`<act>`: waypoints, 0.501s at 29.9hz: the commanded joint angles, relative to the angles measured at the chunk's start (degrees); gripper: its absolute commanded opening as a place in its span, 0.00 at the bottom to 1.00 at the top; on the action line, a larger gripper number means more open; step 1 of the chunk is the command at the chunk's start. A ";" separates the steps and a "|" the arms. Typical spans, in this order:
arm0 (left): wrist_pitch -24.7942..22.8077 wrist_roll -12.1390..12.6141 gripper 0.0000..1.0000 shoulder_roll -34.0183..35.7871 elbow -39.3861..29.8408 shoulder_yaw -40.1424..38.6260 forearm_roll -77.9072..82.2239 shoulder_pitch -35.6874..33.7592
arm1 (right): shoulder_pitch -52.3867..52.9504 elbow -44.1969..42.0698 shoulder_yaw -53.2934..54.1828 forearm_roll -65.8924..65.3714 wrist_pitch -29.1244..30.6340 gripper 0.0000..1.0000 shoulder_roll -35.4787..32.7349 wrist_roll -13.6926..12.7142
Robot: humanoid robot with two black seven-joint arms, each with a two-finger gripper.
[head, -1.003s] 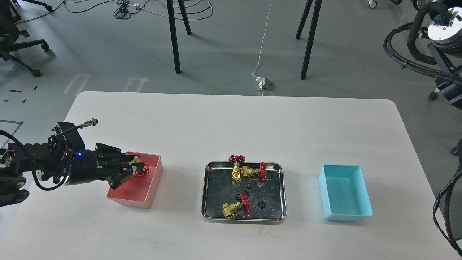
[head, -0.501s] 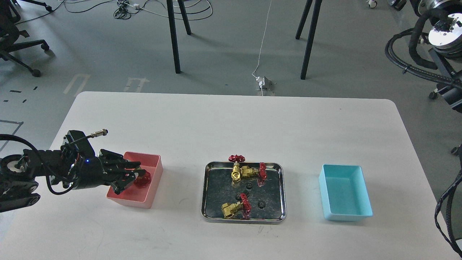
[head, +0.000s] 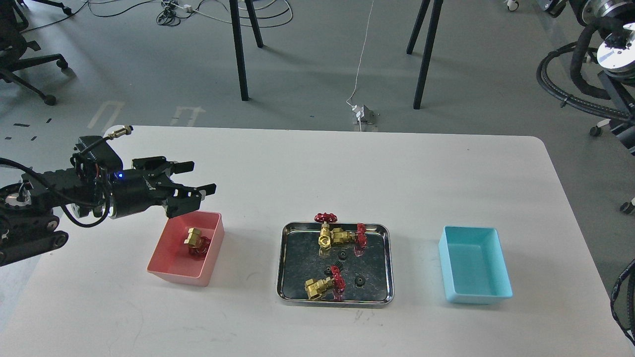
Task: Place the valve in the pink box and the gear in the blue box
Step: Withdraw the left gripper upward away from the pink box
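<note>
A brass valve with a red handwheel (head: 196,242) lies inside the pink box (head: 171,270) at the left of the table. My left gripper (head: 194,178) is open and empty, raised above the box's far edge. Three more valves lie in the steel tray (head: 285,263): two at the back (head: 327,230) (head: 348,235) and one at the front (head: 322,285). Small black gears (head: 359,282) (head: 341,255) (head: 327,270) lie in the tray among them. The blue box (head: 474,270) stands empty at the right. My right gripper is out of view.
The white table (head: 317,168) holds only the two boxes and the tray. Black cables (head: 622,297) hang at the right edge. Chair and stand legs are on the floor beyond the table's far edge.
My left gripper let go of the valve, which now lies in the pink box. The gripper opened and rose up and back out of the box.
</note>
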 commanded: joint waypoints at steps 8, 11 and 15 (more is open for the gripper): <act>-26.11 -0.02 0.91 -9.11 -12.45 -32.25 -46.95 1.15 | -0.54 30.37 -21.34 -40.58 11.47 1.00 -14.03 0.77; -29.29 -0.02 0.92 -13.50 -12.01 -37.36 -54.35 1.15 | 1.56 37.15 -28.98 -50.25 16.56 1.00 -15.00 0.86; -29.21 -0.02 0.92 -18.43 -9.38 -39.13 -56.74 1.32 | 8.76 44.01 -40.32 -65.29 22.70 1.00 -14.57 0.86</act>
